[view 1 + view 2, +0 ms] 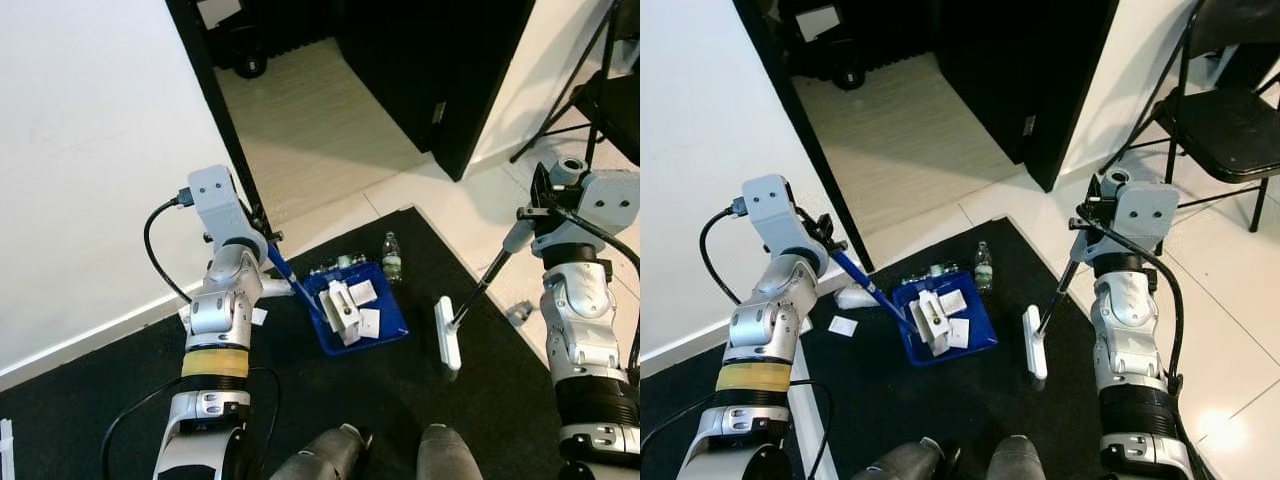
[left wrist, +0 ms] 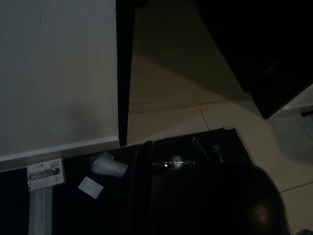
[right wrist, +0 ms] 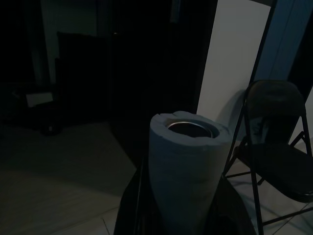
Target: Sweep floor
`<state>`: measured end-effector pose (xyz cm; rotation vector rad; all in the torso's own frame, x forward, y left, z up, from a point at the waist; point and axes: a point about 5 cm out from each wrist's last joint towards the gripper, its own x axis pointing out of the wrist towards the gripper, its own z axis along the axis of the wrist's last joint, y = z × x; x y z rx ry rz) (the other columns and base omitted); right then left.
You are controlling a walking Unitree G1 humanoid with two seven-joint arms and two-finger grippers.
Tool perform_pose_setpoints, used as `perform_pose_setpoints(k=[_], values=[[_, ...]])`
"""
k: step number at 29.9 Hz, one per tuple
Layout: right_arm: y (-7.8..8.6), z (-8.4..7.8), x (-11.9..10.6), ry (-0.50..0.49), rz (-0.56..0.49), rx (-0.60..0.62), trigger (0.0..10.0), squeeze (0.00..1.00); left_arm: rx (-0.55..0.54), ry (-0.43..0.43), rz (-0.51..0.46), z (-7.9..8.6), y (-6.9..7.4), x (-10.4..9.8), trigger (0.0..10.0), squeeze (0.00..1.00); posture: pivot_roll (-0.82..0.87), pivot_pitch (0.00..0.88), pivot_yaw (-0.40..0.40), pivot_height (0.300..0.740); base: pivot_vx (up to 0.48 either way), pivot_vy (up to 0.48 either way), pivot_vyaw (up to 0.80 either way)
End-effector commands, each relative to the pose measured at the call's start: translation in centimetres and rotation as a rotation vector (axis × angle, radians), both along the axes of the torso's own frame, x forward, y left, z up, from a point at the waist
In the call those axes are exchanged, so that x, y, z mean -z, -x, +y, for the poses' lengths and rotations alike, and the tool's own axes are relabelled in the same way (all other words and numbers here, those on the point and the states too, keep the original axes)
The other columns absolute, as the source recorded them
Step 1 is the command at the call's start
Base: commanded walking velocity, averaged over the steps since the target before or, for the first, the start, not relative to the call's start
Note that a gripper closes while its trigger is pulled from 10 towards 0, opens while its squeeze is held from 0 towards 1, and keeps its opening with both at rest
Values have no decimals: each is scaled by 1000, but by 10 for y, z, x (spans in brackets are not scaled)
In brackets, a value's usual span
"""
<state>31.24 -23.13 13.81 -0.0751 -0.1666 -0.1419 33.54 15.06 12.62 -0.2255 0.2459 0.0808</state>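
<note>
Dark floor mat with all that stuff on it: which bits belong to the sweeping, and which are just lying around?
For the sweeping:
- blue plastic dustpan holding white paper scraps
- grey-handled broom with a white head
- clear plastic bottle
- loose white scraps

Just there:
- black folding chair
- black door

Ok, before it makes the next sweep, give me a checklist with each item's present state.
1. Dustpan lies flat on the black mat: ok.
2. Left gripper holds the dustpan's blue handle: ok.
3. Right gripper holds the broom: ok.
4. Broom head on the mat beside the dustpan, apart from it: ok.
5. Litter all in the dustpan: not ok; a bottle lies behind it, paper scraps lie to its left.
6. Folding chair off the broom's path: ok.
</note>
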Motion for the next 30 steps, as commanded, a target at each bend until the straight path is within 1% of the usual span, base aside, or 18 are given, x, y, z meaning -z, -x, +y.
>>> perform_pose_setpoints(k=[1,4,6,12,16,19,30], values=[[4,-2,0,6,-20,18,10000,0,25,-2,-35,-3,-4,-8,10000,0,-167,85,35,740,0,0,781],[4,-3,1,5,-21,23,10000,0,29,-3,-36,-3,-4,-9,10000,0,-167,85,38,740,0,0,781],[5,-3,2,-13,-22,25,10000,0,36,-7,-36,-4,-4,-9,10000,0,-167,84,40,740,0,0,481],[6,-1,2,-43,-39,24,10000,0,41,-13,-37,-3,-5,-9,10000,0,-163,83,49,740,0,0,0],[6,1,2,-93,-54,14,10000,0,45,-18,-37,-3,-5,-10,10000,0,-161,83,55,740,0,0,0],[6,2,2,-104,-54,15,10000,0,48,-21,-37,-3,-6,-10,10000,0,-160,83,57,740,0,0,0],[8,0,5,-68,-41,29,10000,0,57,-27,-32,-4,-6,-9,10000,0,-162,91,63,740,0,0,0]])
